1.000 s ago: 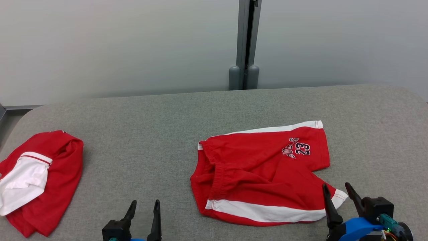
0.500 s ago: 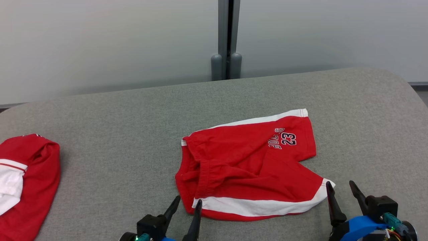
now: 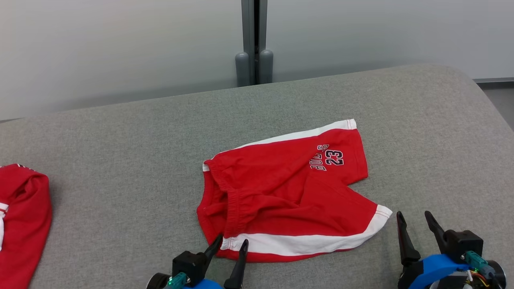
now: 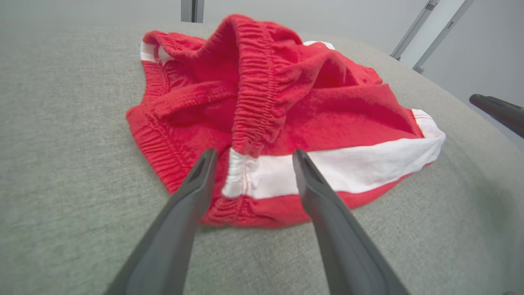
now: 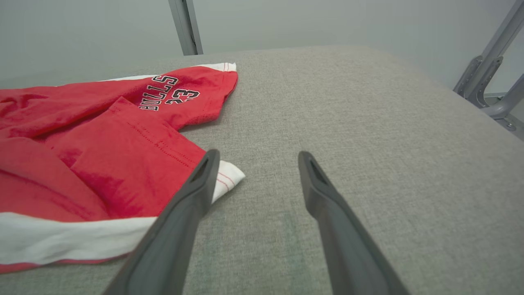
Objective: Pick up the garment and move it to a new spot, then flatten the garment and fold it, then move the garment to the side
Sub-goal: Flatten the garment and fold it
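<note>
The garment (image 3: 289, 192) is a pair of red shorts with white side stripes and "BULLS 23" print, lying rumpled on the grey padded table (image 3: 120, 140). My left gripper (image 3: 232, 241) is open at the shorts' near waistband corner, its fingertips straddling the white stripe end (image 4: 245, 176) in the left wrist view. My right gripper (image 3: 413, 216) is open just right of the near leg hem; in the right wrist view its left finger (image 5: 200, 180) lies beside the white hem corner (image 5: 229, 178), with nothing between the fingers.
A second red and white garment (image 3: 20, 224) lies at the table's left edge. A grey post (image 3: 253, 44) stands behind the table against the pale wall. Metal frame legs (image 5: 487, 82) show past the table's right end.
The camera has swung right, shifting the whole scene leftward. My left gripper has moved right and forward to the shorts' waistband corner. The right gripper has shifted from over the leg hem to just right of it.
</note>
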You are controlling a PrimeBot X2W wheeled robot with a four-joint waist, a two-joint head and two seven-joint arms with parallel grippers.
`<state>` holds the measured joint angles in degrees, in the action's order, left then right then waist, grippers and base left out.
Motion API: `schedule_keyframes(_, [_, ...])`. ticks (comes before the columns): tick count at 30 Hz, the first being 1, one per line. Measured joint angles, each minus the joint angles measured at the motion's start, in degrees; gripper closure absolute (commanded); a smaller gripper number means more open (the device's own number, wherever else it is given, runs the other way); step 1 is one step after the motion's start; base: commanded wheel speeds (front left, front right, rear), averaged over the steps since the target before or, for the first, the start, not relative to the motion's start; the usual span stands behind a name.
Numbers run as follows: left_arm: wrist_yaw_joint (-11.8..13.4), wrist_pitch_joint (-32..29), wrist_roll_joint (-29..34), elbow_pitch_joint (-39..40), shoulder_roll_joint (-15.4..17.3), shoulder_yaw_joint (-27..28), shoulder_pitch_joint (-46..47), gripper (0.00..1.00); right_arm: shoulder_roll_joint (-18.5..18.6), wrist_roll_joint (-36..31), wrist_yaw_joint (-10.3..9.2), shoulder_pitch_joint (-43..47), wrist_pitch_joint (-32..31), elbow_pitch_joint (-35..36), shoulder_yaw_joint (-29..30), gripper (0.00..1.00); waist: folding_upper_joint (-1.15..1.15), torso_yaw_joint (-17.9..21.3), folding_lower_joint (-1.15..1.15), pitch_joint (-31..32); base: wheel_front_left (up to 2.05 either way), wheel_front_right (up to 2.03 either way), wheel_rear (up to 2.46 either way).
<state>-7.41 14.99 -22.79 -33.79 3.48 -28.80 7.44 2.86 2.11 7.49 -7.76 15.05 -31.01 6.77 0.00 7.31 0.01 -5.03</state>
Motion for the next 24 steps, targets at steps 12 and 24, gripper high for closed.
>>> schedule_keyframes(12, [0.0, 0.0, -1.15, -1.7, 0.04, -1.08, 3.28, 1.0, 0.0, 0.68, 0.0, -0.32, 0.0, 0.15, 0.1, 0.0, 0.0, -1.23, 0.0, -1.17, 0.0, 0.0, 0.0])
schedule_keyframes(24, [0.0, 0.0, -1.35, -0.16, 1.72, 0.83, -0.88, 1.0, -0.01, 7.7, 0.0, -0.15, 0.0, -4.53, -2.56, 0.0, 0.0, -4.44, -0.01, -0.7, 0.0, 0.0, 0.0])
